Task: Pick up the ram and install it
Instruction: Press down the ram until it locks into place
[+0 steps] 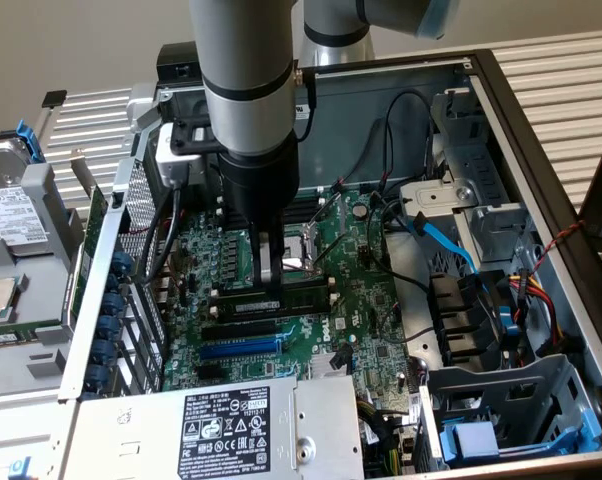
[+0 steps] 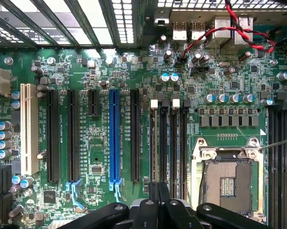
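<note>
pale wall and ribbed metal slats frame an open computer case [image 1: 541, 190] in the exterior view, its dark steel rim cut off at the picture's lower edge. inside lies a green motherboard [image 1: 351, 320], part of it hidden behind the grey, tube-shaped robot arm [image 1: 249, 90]. the gripper [image 1: 269, 285] reaches straight down near the board's middle, its black fingers clenched together with no gap showing between them. right at the fingertips lies the ram [image 1: 303, 293], a long thin green stick running toward the exterior view's right, low against the board among the memory slots; whether it is fully seated or gripped by the fingers is hard to make out. just below it sit black slots and a blue expansion slot [image 1: 239, 347]. a square metal cpu socket [image 1: 299, 250] peeks out beside the arm. blue cables [image 1: 446, 245] and red and yellow wires [image 1: 541, 285] curl at the case's right side, and a grey power supply [image 1: 221, 425] with a black label fills the near corner. a loose hard drive [image 1: 16, 215] sits outside, at the exterior view's left.

the wrist view looks flat down on the motherboard [image 2: 148, 81]. the gripper [image 2: 158, 210] shows as glossy black fingers pressed shut, covering the ends of the long black memory slots [image 2: 168, 143]. nearby are the blue expansion slot [image 2: 114, 138], a white slot [image 2: 26, 129], and the silver-framed cpu socket [image 2: 227, 179].
</note>
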You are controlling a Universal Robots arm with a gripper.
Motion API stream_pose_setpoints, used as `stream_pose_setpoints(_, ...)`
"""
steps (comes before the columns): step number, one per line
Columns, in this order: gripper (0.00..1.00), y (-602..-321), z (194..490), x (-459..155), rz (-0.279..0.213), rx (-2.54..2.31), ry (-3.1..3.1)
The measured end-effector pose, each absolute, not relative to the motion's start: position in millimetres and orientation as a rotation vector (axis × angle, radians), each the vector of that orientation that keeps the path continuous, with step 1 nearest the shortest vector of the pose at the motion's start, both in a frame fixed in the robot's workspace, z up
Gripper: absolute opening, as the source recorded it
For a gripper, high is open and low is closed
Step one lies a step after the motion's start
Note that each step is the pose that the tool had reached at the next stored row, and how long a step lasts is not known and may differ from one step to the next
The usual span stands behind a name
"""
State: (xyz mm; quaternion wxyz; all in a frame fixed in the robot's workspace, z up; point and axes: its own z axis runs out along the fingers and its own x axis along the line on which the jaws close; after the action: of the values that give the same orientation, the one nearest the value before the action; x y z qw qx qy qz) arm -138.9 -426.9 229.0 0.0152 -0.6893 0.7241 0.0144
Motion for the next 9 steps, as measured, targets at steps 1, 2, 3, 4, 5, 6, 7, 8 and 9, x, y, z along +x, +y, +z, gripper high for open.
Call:
stream_pose_setpoints(1, 0.12, -427.0, 228.9, -138.9, 0.045, -2.145, 2.253)
stream_pose_setpoints(2, 0.12, -427.1, 228.7, -139.0, 0.046, -2.144, 2.253)
stream_pose_setpoints(3, 0.12, -427.2, 228.6, -139.1, 0.047, -2.144, 2.252)
stream_pose_setpoints(4, 0.12, -427.4, 228.2, -139.1, 0.048, -2.143, 2.252)
stream_pose_setpoints(5, 0.12, -427.4, 228.1, -139.1, 0.048, -2.143, 2.251)
stream_pose_setpoints(6, 0.12, -427.6, 228.0, -139.2, 0.048, -2.143, 2.251)
stream_pose_setpoints(7, 0.12, -427.7, 227.9, -139.2, 0.048, -2.143, 2.251)
stream_pose_setpoints(8, 0.12, -427.8, 227.7, -139.3, 0.049, -2.143, 2.251)
stream_pose_setpoints(9, 0.12, -427.9, 227.5, -139.3, 0.049, -2.143, 2.251)
